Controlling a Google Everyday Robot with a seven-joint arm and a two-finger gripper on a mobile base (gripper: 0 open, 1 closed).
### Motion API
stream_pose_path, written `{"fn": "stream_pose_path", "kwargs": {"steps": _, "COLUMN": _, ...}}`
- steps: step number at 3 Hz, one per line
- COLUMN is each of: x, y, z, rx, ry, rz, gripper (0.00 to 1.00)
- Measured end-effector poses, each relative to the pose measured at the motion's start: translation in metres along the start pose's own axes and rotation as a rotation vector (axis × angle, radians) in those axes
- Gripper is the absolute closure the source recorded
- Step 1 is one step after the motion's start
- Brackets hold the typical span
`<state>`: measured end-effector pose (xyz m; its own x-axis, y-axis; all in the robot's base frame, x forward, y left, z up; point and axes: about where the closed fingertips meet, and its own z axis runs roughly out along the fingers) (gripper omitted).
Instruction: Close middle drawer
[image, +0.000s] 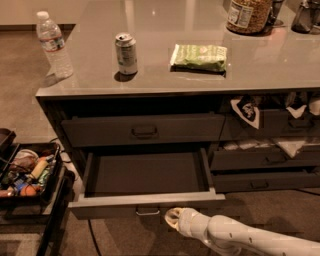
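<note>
Your gripper (172, 219) sat just under the front of the middle drawer (145, 202), right of its handle (148, 211); couldn't tell if open or closed. That drawer was pulled out, dark inside; a can (126, 53) stood on the counter (165, 80) behind.

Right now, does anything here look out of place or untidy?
Yes. The middle drawer is pulled far out, while the top drawer is shut. To the right, white cloth spills from the narrow drawers. The pincer sits low, just below the open drawer's front, right of its handle.
</note>
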<state>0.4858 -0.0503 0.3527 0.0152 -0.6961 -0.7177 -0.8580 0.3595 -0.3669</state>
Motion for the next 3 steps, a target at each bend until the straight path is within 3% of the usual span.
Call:
{"fn": "stream_pose_path", "kwargs": {"steps": 2, "x": -0.019, "y": -0.074, "z": 0.003, "rx": 0.055, "ry": 0.051, "rz": -0.099, "gripper": 1.00}}
{"fn": "stream_pose_path", "kwargs": {"steps": 3, "x": -0.033, "y": -0.092, "z": 0.002, "rx": 0.068, "ry": 0.041, "rz": -0.147, "gripper": 1.00}}
